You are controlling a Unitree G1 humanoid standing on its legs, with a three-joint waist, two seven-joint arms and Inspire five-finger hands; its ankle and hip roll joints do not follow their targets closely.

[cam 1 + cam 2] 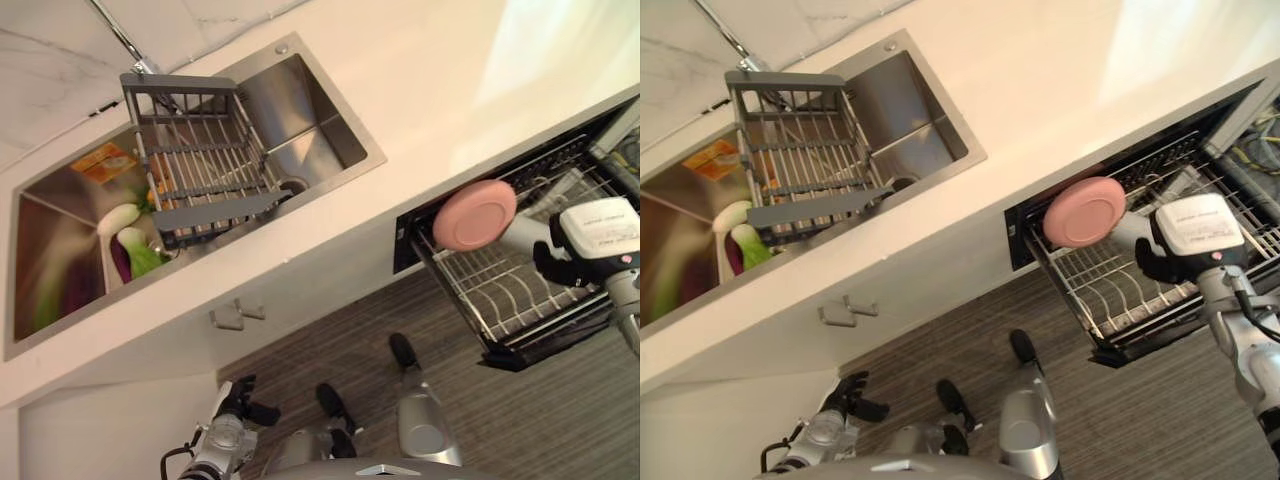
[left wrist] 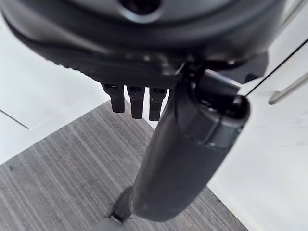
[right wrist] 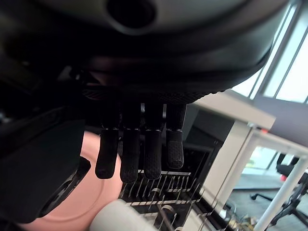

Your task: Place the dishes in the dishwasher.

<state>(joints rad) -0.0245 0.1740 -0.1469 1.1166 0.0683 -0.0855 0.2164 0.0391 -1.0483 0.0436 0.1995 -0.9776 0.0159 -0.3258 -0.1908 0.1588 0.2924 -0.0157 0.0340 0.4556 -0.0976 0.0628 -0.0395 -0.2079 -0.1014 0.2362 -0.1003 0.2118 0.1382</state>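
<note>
Your right hand is beside the pink plate, over the pulled-out dishwasher rack. Your left hand is hanging empty, fingers relaxed, above the floor.

Bright, even indoor light; strong glare washes the white countertop at the far right. Steel sink shows soft reflections, its left end smeared. Dishwasher cavity sits in shadow. Daylit windows blow out behind the right hand, whose dark bulk is blurred
</note>
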